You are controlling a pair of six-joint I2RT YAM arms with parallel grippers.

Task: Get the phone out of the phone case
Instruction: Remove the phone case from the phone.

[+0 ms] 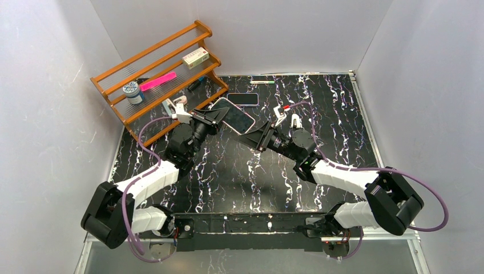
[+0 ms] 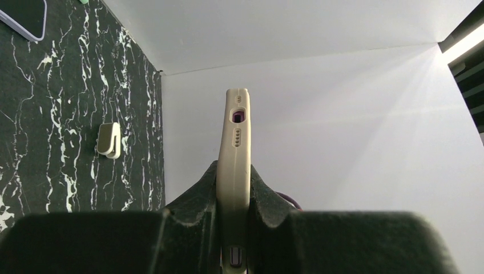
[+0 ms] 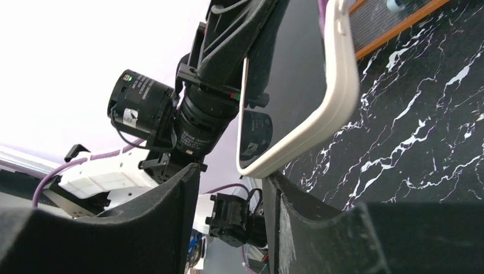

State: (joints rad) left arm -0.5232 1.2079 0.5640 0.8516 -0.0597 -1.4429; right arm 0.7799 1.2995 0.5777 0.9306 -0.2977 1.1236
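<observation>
My left claw point(image 1: 218, 116) is clamped on the cream rubbery phone case point(image 2: 235, 165), holding it flat, clear of the black white-veined marble-look worktop point(image 1: 228, 171), with the dark-screened phone point(image 1: 237, 118) seated inside it. My right claw point(image 3: 231, 178) has its jaws apart, and one corner of the case sits in the gap between them. I cannot tell whether either finger touches it. Just beyond the held phone a second dark phone with a pale rim point(image 1: 243, 99) lies flat on the worktop. Further back, near the wall, is a thin green pen point(image 1: 262, 82). The orange wooden slatted rack point(image 1: 171, 94) stands close behind my left claw. It carries a flat pink strip point(image 1: 158, 81), a small blue-and-white jar point(image 1: 133, 91) and a pale cardboard box point(image 1: 195, 57). In my right wrist view, my own left arm fills the space behind the case.
</observation>
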